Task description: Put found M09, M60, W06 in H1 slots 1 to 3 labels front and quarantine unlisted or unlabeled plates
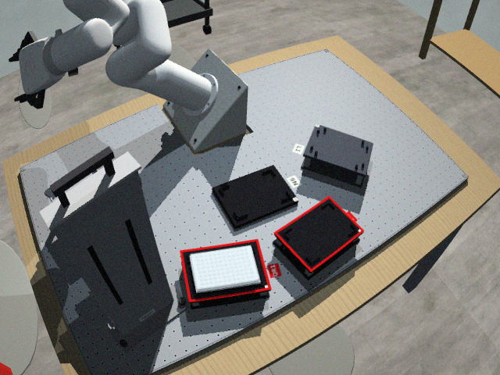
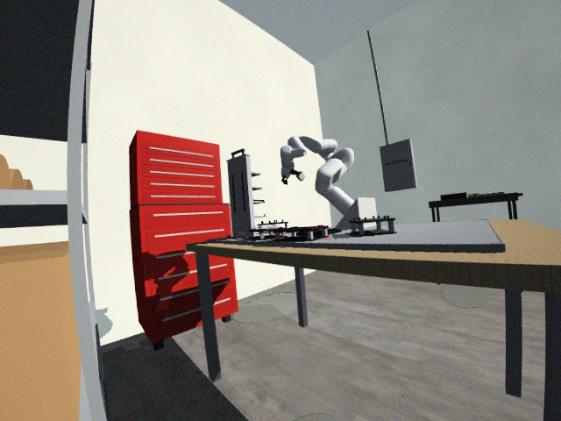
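1. Nearest the front edge of the tabletop, a white plate (image 1: 224, 269) with a fine grid of wells lies flat in a red-rimmed quarantine nest (image 1: 183, 266), a small red deck label (image 1: 273, 270) just beside it.
2. Toward the front left corner rises the plate hotel (image 1: 105, 242), a tall dark slab-sided tower with two long slots in its side and a bar handle (image 1: 82, 174); the exterior view shows thin shelves (image 2: 256, 188) jutting from it, their contents too small to tell.
3. A second red-rimmed nest (image 1: 319, 233) sits to the right, its matte black bed showing corner locators.
4. Mid-table lies a flat black nest (image 1: 254, 196), marked N6.
5. Farther back stands the raised grey landing nest (image 1: 337, 150).
6. Near the back edge, a grey wedge pedestal (image 1: 232, 116) carries the smooth white arm (image 1: 133, 60).
7. The gripper (image 2: 292, 176) hangs high beside the hotel, jaws spread wide, holding nothing.
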Robot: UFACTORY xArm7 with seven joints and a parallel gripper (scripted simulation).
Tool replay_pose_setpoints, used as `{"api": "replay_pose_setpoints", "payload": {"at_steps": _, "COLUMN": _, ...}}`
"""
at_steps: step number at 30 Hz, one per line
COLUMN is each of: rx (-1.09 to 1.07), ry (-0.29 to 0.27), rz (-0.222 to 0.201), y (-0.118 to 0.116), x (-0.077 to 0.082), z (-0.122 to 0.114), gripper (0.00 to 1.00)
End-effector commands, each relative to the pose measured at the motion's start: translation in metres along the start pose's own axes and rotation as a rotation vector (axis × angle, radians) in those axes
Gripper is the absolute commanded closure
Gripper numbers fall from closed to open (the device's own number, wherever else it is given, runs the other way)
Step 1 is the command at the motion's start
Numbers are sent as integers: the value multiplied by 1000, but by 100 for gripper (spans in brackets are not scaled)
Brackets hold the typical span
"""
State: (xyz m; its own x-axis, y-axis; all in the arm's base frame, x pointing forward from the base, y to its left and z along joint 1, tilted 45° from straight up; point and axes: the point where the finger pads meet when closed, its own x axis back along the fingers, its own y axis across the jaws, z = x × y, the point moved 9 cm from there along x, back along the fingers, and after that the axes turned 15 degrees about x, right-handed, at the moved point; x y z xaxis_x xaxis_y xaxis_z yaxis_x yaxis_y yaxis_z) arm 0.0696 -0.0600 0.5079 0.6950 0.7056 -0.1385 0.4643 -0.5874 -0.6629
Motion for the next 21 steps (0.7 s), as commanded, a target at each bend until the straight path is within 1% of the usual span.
{"api": "replay_pose_setpoints", "payload": {"at_steps": 1, "rx": -2, "ry": -1, "rz": -1, "y": -11, "x": 6, "z": -4, "gripper": 0}}
{"api": "replay_pose_setpoints", "payload": {"at_steps": 13, "rx": -2, "ry": -1, "rz": -1, "y": -46, "x": 23, "z": -14, "gripper": 0}}
{"api": "replay_pose_setpoints", "payload": {"at_steps": 15, "rx": -2, "ry": -1, "rz": -1, "y": -46, "x": 23, "z": -14, "gripper": 0}}
{"api": "replay_pose_setpoints", "payload": {"at_steps": 21, "rx": -2, "ry": -1, "rz": -1, "y": -63, "x": 31, "z": -19, "gripper": 0}}
